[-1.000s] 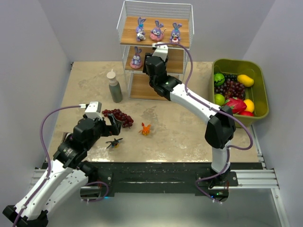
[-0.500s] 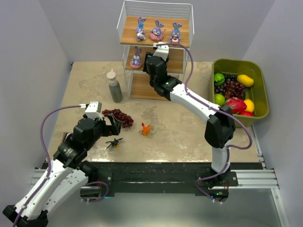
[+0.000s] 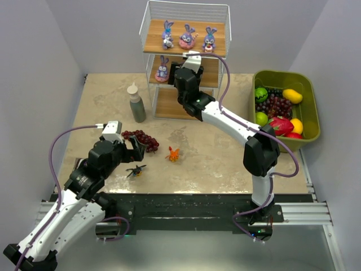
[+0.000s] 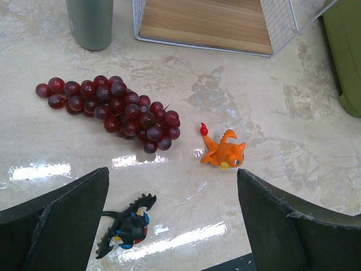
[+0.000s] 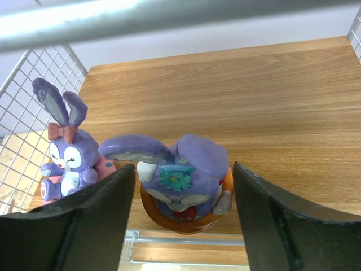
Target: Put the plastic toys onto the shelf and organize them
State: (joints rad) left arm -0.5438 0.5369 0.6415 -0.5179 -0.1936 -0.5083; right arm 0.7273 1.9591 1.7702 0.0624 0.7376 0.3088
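Top external view: at the left, the left gripper is held well above the table with its jaws spread wide and nothing between them. A grey-green bottle is seen upright beyond it, and a dark red grape bunch lies just beside the fingers. Two plastic toys are left on the table: a black bug near the front edge, and an orange creature to its right, apart from the grapes.

Further right, the shelf is set at the back. Three purple bunnies are lined up on its top board, and one bunny with a pink bow is seated at the left of the middle board.

The right gripper is reached into that middle tier. In the right wrist view, its jaws are parted around a bunny in an orange cup, which rests on the board beside the pink-bow bunny; the fingers flank it closely without clamping it.

At the far right, an olive-green bin is filled with fruit.
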